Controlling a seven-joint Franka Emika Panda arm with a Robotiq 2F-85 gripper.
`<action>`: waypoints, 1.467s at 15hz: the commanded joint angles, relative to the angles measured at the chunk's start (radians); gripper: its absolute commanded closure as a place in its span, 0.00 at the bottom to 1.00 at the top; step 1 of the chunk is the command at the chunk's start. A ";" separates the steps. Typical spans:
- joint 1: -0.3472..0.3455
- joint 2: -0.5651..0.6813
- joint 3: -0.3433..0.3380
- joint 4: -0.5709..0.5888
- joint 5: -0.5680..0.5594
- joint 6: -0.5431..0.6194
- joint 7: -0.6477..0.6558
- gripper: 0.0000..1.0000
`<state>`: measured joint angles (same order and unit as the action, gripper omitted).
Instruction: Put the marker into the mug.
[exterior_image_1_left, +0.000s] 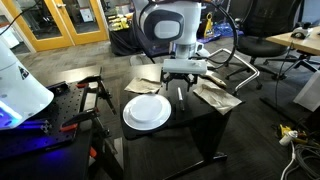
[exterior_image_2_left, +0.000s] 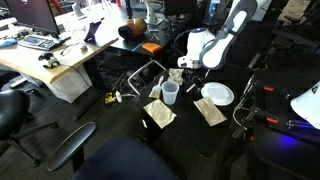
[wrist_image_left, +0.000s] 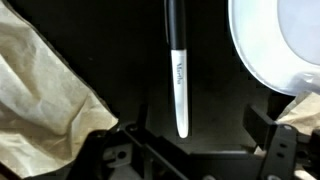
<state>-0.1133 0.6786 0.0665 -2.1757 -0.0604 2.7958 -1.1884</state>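
The marker (wrist_image_left: 178, 70) lies flat on the black table in the wrist view, with a black cap at its far end and a white barrel that ends between my fingers. My gripper (wrist_image_left: 195, 138) is open and empty, just above the table, with one finger on each side of the barrel's near end. In both exterior views the gripper (exterior_image_1_left: 183, 88) (exterior_image_2_left: 187, 78) hangs low over the table. The mug (exterior_image_2_left: 171, 93), a pale translucent cup, stands upright near the gripper. It is out of view in the wrist view.
A round white plate (exterior_image_1_left: 147, 110) (exterior_image_2_left: 217, 94) (wrist_image_left: 280, 45) lies next to the marker. Crumpled brown paper sheets (wrist_image_left: 45, 90) (exterior_image_1_left: 216, 97) (exterior_image_2_left: 159, 113) lie around it on the black table (exterior_image_1_left: 190, 125). Office chairs and desks stand around the table.
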 joint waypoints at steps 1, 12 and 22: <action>-0.018 0.017 0.015 0.010 -0.029 0.031 0.049 0.34; -0.039 -0.010 0.039 -0.002 -0.016 0.049 0.088 0.98; -0.105 -0.203 0.112 -0.068 0.016 0.117 0.172 0.97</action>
<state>-0.1814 0.5601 0.1368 -2.1839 -0.0583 2.8738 -1.0419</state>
